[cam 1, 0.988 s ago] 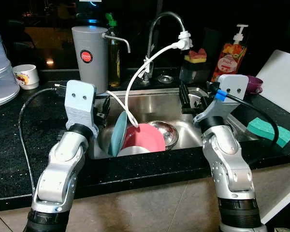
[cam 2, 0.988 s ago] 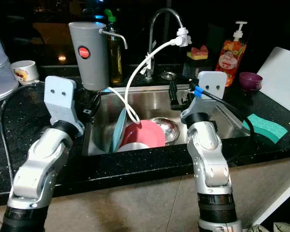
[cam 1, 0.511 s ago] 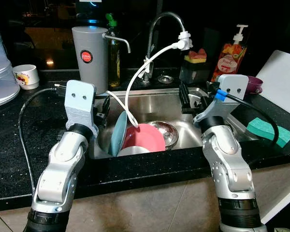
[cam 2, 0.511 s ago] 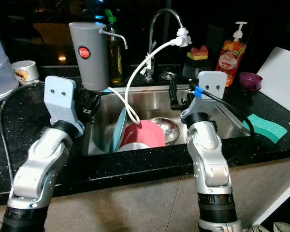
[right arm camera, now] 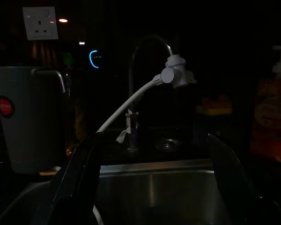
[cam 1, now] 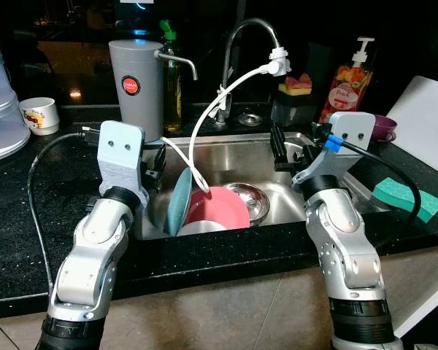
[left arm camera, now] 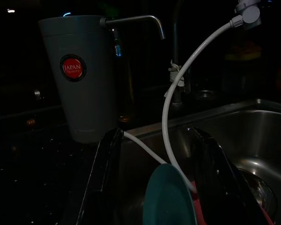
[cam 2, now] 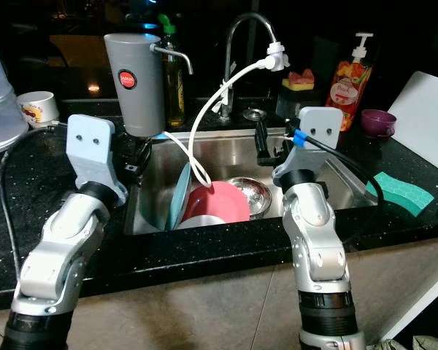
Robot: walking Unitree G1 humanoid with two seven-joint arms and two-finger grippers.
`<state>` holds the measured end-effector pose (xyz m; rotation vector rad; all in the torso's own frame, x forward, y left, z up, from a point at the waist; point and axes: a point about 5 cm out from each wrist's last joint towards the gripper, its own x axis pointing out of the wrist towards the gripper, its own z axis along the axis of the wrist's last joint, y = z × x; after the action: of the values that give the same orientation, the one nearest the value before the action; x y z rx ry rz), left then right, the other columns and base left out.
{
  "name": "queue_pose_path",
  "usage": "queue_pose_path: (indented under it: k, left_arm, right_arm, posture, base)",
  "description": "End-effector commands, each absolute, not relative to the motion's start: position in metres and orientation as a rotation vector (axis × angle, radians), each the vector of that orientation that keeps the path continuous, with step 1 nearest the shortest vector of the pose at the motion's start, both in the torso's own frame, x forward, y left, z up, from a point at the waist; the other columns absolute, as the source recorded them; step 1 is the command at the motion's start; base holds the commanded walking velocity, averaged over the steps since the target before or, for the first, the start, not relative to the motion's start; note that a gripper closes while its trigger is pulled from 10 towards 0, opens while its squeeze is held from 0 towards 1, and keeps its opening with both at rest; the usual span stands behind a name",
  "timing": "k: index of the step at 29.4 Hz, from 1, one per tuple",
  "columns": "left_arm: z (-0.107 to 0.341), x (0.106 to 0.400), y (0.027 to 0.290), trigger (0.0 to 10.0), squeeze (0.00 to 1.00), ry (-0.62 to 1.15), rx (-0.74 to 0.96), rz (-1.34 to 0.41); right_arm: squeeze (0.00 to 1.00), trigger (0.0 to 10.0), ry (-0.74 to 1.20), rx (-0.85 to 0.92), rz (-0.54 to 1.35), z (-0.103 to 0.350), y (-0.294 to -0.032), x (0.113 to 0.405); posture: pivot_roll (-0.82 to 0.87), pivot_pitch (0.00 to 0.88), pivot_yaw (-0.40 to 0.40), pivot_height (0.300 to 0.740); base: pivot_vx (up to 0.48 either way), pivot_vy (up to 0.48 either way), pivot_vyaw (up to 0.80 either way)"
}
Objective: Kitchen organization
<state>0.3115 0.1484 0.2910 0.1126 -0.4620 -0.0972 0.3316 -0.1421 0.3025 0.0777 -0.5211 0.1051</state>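
Note:
A steel sink (cam 1: 233,157) holds a teal plate (cam 1: 179,200) standing on edge, a pink plate (cam 1: 223,208) leaning beside it, a white bowl (cam 1: 201,227) at the front and a metal bowl (cam 1: 252,198) behind. My left gripper (cam 1: 155,164) is open at the sink's left rim, and the teal plate (left arm camera: 167,197) shows between its fingers in the left wrist view. My right gripper (cam 1: 286,152) is open over the sink's right side, pointing at the faucet (right arm camera: 150,47). Neither holds anything.
A white hose (cam 1: 212,106) hangs from the faucet (cam 1: 244,36) into the sink. A grey water jug (cam 1: 135,84) stands back left, a soap bottle (cam 1: 343,84) and purple cup (cam 1: 383,126) back right. A green sponge (cam 1: 403,197) and white board (cam 1: 427,117) lie right, a mug (cam 1: 38,114) far left.

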Motion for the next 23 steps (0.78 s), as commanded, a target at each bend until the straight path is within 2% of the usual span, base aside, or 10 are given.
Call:
queue_pose_path:
  k: [1, 17, 20, 21, 23]
  left_arm:
    - [0.29, 0.311, 0.15, 10.0, 0.0, -0.461, 0.131, -0.087]
    - [0.283, 0.307, 0.15, 10.0, 0.0, -0.447, 0.124, -0.077]
    - [0.279, 0.308, 0.169, 10.0, 0.0, -0.41, 0.062, 0.026]
    - [0.279, 0.308, 0.169, 10.0, 0.0, -0.41, 0.062, 0.026]
    - [0.277, 0.308, 0.187, 10.0, 0.0, -0.4, 0.075, 0.104]
  right_arm:
    - [0.0, 10.0, -0.518, 0.081, 0.104, 0.302, -0.142, 0.332]
    - [0.0, 10.0, -0.472, 0.073, 0.076, 0.286, -0.146, 0.329]
    - [0.0, 10.0, -0.472, 0.065, 0.066, 0.285, -0.147, 0.33]
    - [0.0, 10.0, -0.472, 0.065, 0.066, 0.285, -0.147, 0.33]
    - [0.0, 10.0, -0.475, 0.06, 0.059, 0.286, -0.148, 0.33]
  posture:
    - [0.09, 0.082, -0.068, 0.74]
    - [0.08, 0.084, -0.049, 0.74]
    - [0.08, 0.083, -0.049, 0.74]
    - [0.08, 0.083, -0.049, 0.74]
    - [0.08, 0.08, -0.048, 0.74]
  base:
    - [0.0, 0.0, 0.0]
    - [0.0, 0.0, 0.0]
    - [0.0, 0.0, 0.0]
    - [0.0, 0.0, 0.0]
    - [0.0, 0.0, 0.0]
